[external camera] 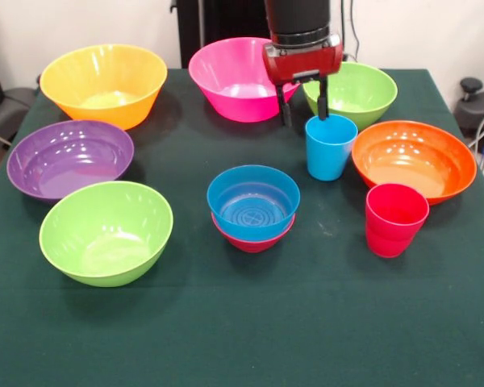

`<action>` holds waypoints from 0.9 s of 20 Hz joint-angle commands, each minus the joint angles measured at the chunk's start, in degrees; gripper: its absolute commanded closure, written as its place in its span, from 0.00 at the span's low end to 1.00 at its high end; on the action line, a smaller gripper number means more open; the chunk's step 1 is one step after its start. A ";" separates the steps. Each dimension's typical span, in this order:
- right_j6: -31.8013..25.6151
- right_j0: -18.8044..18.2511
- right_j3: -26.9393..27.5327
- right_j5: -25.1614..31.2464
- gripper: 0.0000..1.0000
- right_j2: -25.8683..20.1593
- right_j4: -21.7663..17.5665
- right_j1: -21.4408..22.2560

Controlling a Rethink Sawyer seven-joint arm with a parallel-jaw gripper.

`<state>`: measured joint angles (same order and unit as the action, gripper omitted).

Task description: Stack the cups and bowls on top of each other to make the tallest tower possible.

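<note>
Gripper (304, 101) hangs over the back of the table, its two dark fingers parted and pointing straight down, one just behind the far rim of the blue cup (331, 147), the other to the cup's side, toward the pink bowl (236, 77). Nothing is clamped between them; whether a fingertip touches the rim cannot be told from the front view.

Blue cup stands upright on the green cloth (250, 322), between the far green bowl (351, 91) and the orange bowl (414, 157). At the middle of the table a small blue bowl (253, 201) sits nested in a small red bowl (252, 239), the only stack so far. Red cup (395, 218) stands upright, in front of the orange bowl. Yellow bowl (103, 82), purple bowl (69, 158) and a second green bowl (106, 231) lie apart on the other side.

Judging by this, the step in hand is picking up the blue cup. Next move calls for lining the fingers across the cup's wall, lowering, closing firmly on the slick plastic, then carrying it to the blue-on-red stack.
</note>
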<state>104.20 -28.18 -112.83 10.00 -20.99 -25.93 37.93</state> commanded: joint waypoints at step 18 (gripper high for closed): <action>4.45 4.24 5.16 -0.68 0.00 6.15 -3.07 -3.85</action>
<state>104.20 -26.81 -111.35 10.00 -18.46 -25.93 37.13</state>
